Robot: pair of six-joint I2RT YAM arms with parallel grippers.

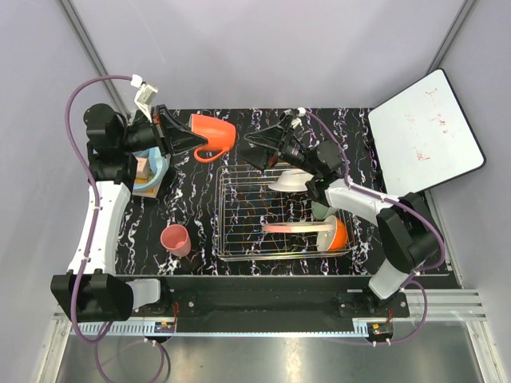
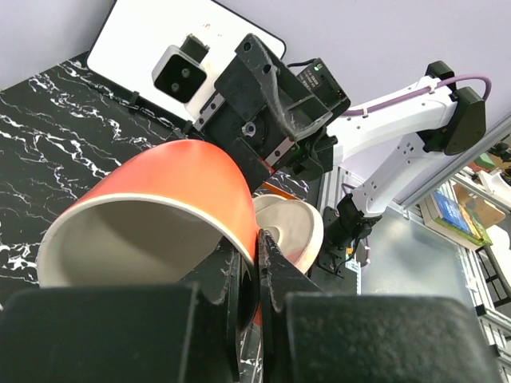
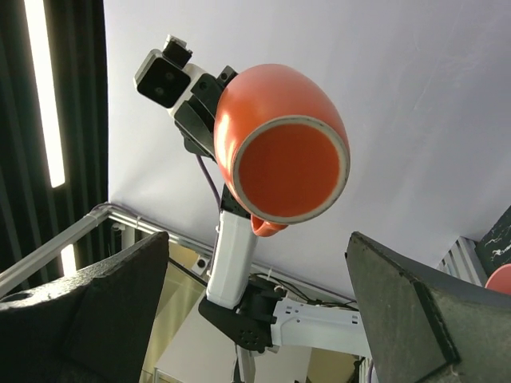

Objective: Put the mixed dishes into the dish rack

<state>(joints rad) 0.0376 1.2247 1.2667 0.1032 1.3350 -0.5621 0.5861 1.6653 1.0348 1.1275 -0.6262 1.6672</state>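
The left tool is pinching the mug by its rim, holding it aloft right before the spread right tool, seemingly for a handover. Below the right tool, the rack is already holding the white plate, pink plate, green bowl and orange bowl. The cup is waiting on the table, in front of the left tool.
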